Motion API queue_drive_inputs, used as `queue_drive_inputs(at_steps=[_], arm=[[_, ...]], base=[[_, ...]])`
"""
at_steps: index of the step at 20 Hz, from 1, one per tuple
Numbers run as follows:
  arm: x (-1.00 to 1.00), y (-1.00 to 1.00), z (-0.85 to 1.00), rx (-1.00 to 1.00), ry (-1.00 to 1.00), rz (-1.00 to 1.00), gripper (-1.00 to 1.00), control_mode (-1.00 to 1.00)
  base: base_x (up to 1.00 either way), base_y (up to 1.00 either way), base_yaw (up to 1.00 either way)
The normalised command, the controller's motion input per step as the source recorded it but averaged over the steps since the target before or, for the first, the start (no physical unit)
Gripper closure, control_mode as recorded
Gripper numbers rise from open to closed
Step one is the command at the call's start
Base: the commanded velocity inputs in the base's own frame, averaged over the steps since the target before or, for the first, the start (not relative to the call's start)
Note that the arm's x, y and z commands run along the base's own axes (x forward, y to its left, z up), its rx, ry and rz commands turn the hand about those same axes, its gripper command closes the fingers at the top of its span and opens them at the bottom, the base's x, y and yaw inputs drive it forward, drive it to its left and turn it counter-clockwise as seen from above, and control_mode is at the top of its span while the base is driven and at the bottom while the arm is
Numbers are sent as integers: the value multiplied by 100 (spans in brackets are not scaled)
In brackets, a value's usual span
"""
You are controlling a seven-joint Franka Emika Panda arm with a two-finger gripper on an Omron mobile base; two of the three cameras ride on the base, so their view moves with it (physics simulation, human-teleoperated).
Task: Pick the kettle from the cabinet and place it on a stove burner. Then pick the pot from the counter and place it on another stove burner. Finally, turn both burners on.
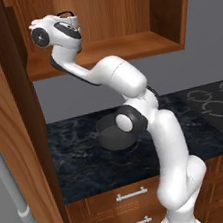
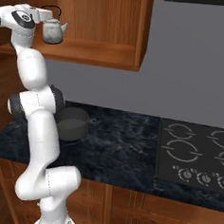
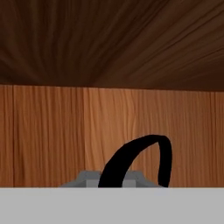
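At the far left of the right base view the arm is seen raised to the open-fronted cabinet (image 2: pixel 114 52), where the gripper (image 2: pixel 46 17) is pressed together on the black arched handle of the kettle (image 2: pixel 53 31). The kettle is shown hanging from that grip with its base lifted just clear of the wooden shelf, its short spout turned toward the right, and the body roughly upright. From the hand view the curved black handle (image 3: pixel 135 159) is seen rising in front of the cabinet's wood-grain back wall, with the grey gripper fingers just visible on either side of it. In the left base view the gripper (image 1: pixel 68 19) is found at the upper left, inside the cabinet (image 1: pixel 166 24), though the kettle itself is largely hidden behind the hand there. Lower and further right, the pot (image 2: pixel 72 122) is seen resting on the dark marbled counter (image 2: pixel 125 143), partly covered by the arm's elbow; in the left base view it (image 1: pixel 112 133) is likewise half hidden behind the arm on the counter (image 1: pixel 80 158). At the right, the black cooktop with its pale stove burners (image 2: pixel 181 150) is set into the counter, with small round knobs (image 2: pixel 197 177) along its near edge and nothing standing on the rings; the stove burners (image 1: pixel 219 107) are also seen at the right edge of the left base view.
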Motion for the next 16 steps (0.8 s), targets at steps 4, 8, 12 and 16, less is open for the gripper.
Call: queue_drive_inputs(at_steps=[4, 8, 12, 16], arm=[[-17, -26, -2, 2, -2, 0, 100, -100], [-45, -38, 0, 0, -7, -2, 100, -100], [-43, -42, -2, 0, -8, -1, 100, -100], [-47, -53, -12, 0, -12, 0, 100, -100]], base=[[0, 0, 0], [0, 0, 0], [0, 0, 0], [0, 0, 0]])
